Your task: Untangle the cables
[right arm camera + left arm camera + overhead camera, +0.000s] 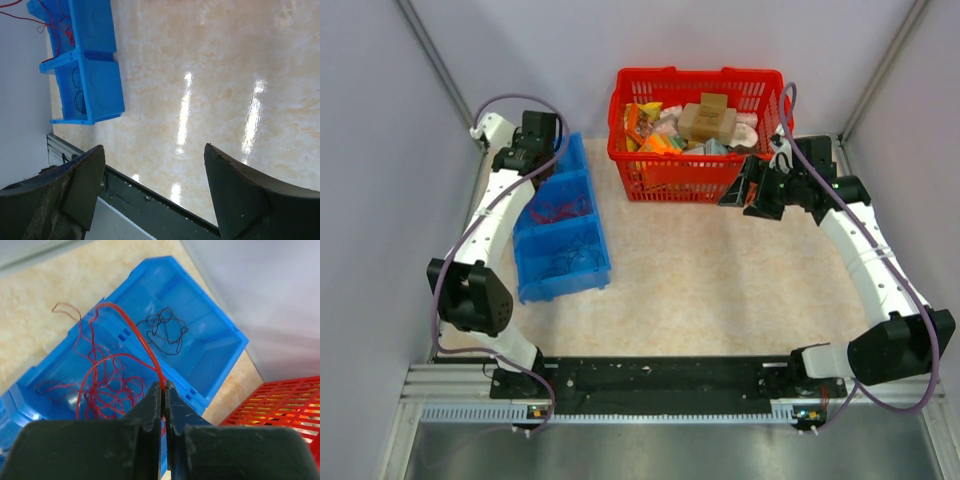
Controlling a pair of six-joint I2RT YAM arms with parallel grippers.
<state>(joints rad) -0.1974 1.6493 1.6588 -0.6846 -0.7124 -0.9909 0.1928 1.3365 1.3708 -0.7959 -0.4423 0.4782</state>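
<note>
The left claw (163,390) is clenching one red strand (136,335) of the cables (107,387) above the blue bin (215,342), probably about to let it go next; the right claw (154,150) is hanging released.

Top external: high above and behind the arm bases (520,380), looking steeply down over the whole table (720,290), far enough to take in the blue bin (560,225) at left and the red basket (695,130) at the far edge. Left wrist: close over the bin, looking down past its own fingers (145,412), with the basket corner at lower right. Right wrist: farther off, angled across the tabletop toward the near rail (150,200), bin small at upper left. Common to all three — the blue bin.
</note>
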